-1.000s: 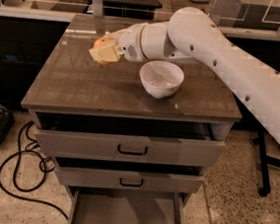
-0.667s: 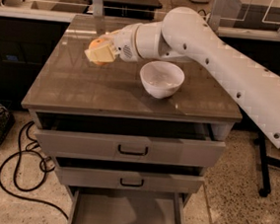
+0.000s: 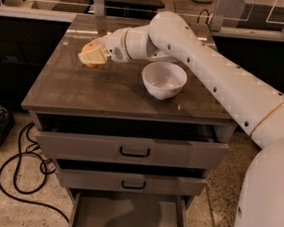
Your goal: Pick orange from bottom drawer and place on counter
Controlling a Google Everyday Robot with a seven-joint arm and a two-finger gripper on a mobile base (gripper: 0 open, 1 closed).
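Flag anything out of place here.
Nothing spilled or damaged. Upper drawers stand ajar, the bottom drawer far out; the gripper holds the orange at the counter's left side, apart from the white bowl.

One orange (image 3: 90,47) is clasped in the one tool (image 3: 93,57), which sits over the left rear of the one desk (image 3: 84,87). One white bowl (image 3: 164,80) stands there too. One arm (image 3: 211,77) reaches in. The cabinet has three drawers (image 3: 78,144), the bottom drawer (image 3: 127,217) among them, and two black handles (image 3: 134,153). One black cable (image 3: 28,135) lies on the floor.
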